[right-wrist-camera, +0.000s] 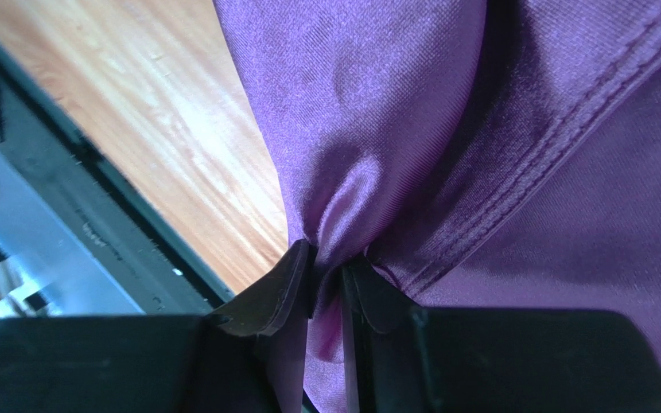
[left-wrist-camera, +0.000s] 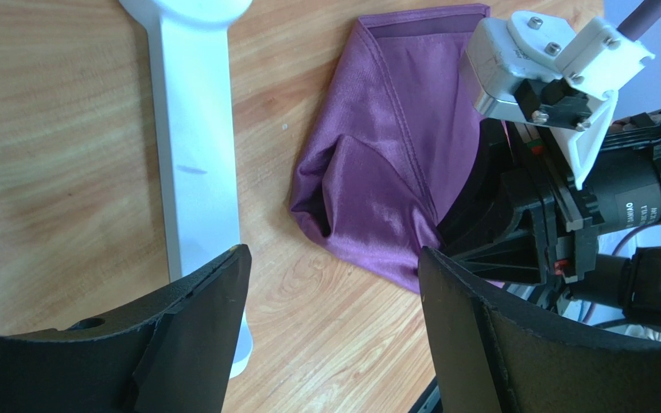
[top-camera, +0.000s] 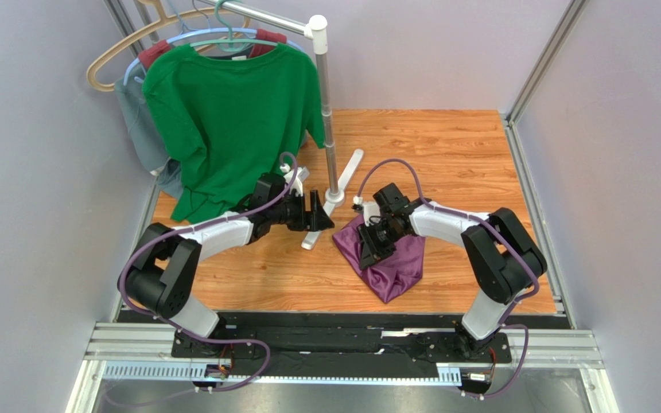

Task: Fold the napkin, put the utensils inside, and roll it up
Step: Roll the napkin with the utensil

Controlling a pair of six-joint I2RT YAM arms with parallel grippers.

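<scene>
Purple thin cloth napkin (right-wrist-camera: 446, 129) bunches between the clamped jaws of my right gripper (right-wrist-camera: 330, 275); left gripper (left-wrist-camera: 334, 258) gapes empty. I'd lift slowly, avoiding slip.

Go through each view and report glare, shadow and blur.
Top external: even light, sharp throughout. Left wrist: sheen on the folds of the napkin; the left gripper looms dark and slightly soft. Right wrist: bright highlight on the fold pinched in the right gripper; the table is washed by glare.
</scene>
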